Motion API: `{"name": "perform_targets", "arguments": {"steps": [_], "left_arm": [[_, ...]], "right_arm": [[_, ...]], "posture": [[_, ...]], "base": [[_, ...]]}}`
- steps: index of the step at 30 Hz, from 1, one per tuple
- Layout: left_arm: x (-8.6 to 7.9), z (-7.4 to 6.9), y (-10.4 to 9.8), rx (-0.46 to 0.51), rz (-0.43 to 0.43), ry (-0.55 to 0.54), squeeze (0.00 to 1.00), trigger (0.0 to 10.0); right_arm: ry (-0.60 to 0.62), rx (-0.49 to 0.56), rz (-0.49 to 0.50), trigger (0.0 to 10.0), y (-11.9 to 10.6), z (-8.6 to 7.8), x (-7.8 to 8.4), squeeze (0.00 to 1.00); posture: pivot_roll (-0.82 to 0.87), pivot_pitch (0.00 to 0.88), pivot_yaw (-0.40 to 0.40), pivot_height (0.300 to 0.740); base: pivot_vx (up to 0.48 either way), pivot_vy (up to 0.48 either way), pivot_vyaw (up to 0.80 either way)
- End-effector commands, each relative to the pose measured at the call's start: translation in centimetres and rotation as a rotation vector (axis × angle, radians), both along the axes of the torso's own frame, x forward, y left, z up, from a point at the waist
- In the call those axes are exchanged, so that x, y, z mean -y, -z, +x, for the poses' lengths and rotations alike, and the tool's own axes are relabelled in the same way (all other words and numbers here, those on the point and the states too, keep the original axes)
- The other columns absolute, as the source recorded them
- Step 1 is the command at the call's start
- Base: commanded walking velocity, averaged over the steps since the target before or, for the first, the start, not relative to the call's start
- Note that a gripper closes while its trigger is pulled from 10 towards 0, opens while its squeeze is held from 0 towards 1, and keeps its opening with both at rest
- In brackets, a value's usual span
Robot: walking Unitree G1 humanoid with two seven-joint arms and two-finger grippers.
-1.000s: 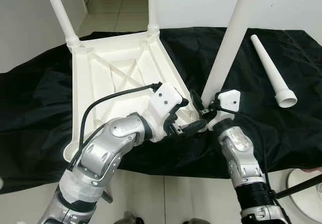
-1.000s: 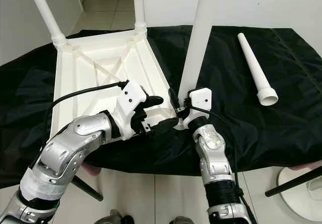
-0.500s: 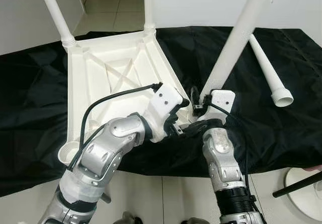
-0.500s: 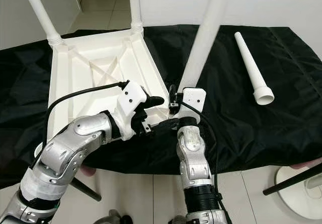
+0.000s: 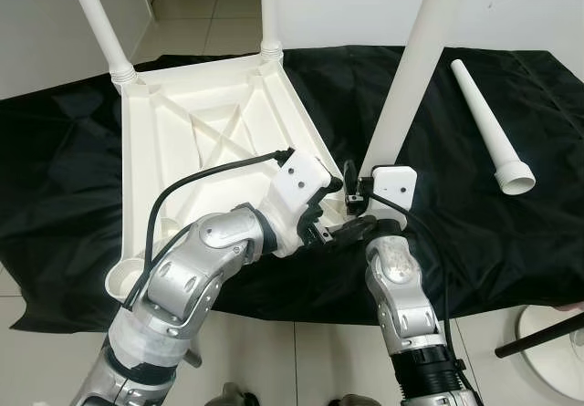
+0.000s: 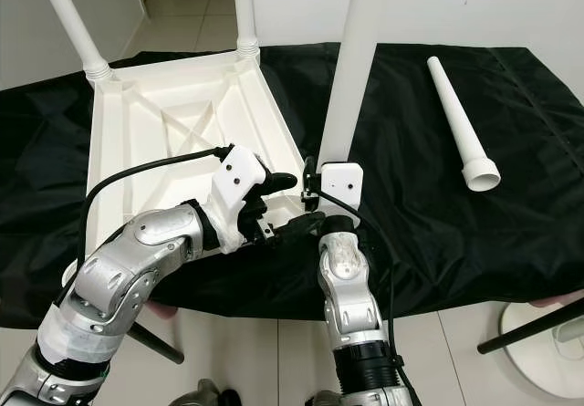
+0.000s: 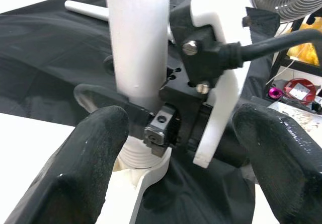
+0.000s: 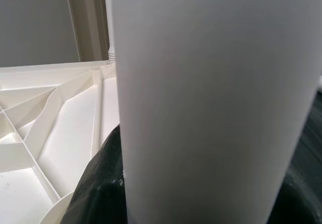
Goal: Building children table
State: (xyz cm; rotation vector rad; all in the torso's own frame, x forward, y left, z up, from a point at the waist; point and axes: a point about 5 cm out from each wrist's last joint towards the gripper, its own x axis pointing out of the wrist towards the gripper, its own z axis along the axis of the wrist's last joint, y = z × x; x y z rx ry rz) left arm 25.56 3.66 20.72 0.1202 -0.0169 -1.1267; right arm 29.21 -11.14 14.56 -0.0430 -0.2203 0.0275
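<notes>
The white table top (image 5: 201, 132) lies upside down on a black cloth (image 5: 64, 178). Two legs (image 5: 96, 18) (image 5: 271, 9) stand in its far corners. A third leg (image 5: 411, 68) stands nearly upright at the near right corner, its threaded end (image 7: 143, 156) at the socket. My right gripper (image 5: 359, 198) is shut on that leg low down. Just beside it my left gripper (image 5: 339, 210) stands open, one finger (image 7: 90, 168) on each side of the leg's base. A fourth leg (image 5: 488, 132) lies loose on the cloth to the right.
The cloth's front edge hangs just before my arms, with tiled floor (image 5: 301, 360) below. A white round base (image 5: 557, 351) and a black pole (image 5: 543, 336) stand at the lower right. A fan (image 7: 297, 0) and small items show beyond the cloth.
The held leg has hardly changed its lean. My right forearm has moved left under it. The left arm has hardly moved.
</notes>
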Motion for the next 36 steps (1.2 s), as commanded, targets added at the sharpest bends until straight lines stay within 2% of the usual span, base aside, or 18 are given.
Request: {"name": "perform_targets", "arguments": {"steps": [1, 3, 8, 15, 23, 24, 28, 29, 36], "left_arm": [[-0.2, 0.3, -0.1, -0.002, -0.004, -0.033, 0.0, 10.0], [-0.2, 0.3, -0.1, -0.001, -0.005, -0.033, 0.0, 10.0], [-0.3, 0.4, -0.2, -0.001, -0.005, -0.034, 0.0, 10.0], [-0.3, 0.3, -0.1, 0.0, -0.005, -0.035, 0.0, 10.0], [-0.3, 0.3, -0.1, 0.0, -0.006, -0.037, 0.0, 10.0], [-0.3, 0.3, -0.1, 0.001, -0.006, -0.038, 0.0, 10.0], [-0.2, 0.4, -0.1, 0.003, -0.007, -0.034, 0.0, 10.0], [-0.1, 0.4, -0.1, 0.004, -0.008, -0.031, 0.0, 10.0], [0.1, 0.3, -0.1, 0.004, -0.011, -0.023, 0.0, 10.0]], "right_arm": [[-0.012, -0.15, -0.025, 10.0, 3.6, -0.9, 0.5, 0.0], [-0.008, -0.162, -0.041, 10.0, 4.1, -1.2, 1.2, 0.0], [0.004, -0.177, -0.048, 10.0, 4.4, -1.1, 1.7, 0.0], [0.05, -0.194, 0.008, 10.0, 4.3, -0.9, 1.4, 0.0], [0.044, -0.196, 0.025, 10.0, 4.5, -1.0, 1.1, 0.0], [0.037, -0.192, 0.028, 10.0, 4.5, -1.0, 1.0, 1.0], [0.004, -0.149, 0.029, 10.0, 3.8, -0.7, 1.2, 1.0], [-0.028, -0.132, 0.038, 10.0, 3.5, -0.6, 1.3, 0.03], [-0.111, -0.092, 0.027, 10.0, 2.4, 0.0, 2.3, 0.0]], "posture": [[-0.03, 0.05, 0.071, 0.74], [-0.03, 0.05, 0.071, 0.74], [-0.03, 0.055, 0.075, 0.74], [-0.03, 0.049, 0.068, 0.74], [-0.03, 0.046, 0.066, 0.74], [-0.03, 0.042, 0.066, 0.74], [-0.03, 0.034, 0.067, 0.74], [-0.03, 0.033, 0.067, 0.74], [-0.04, 0.03, 0.065, 0.74]], "base": [[0.0, 0.0, 0.0], [0.0, 0.0, 0.0], [0.0, 0.0, 0.0], [0.0, 0.0, 0.0], [0.0, 0.0, 0.0], [0.0, 0.0, 0.0], [0.0, 0.0, 0.0], [0.0, 0.0, 0.0], [0.0, 0.0, 0.0]]}}
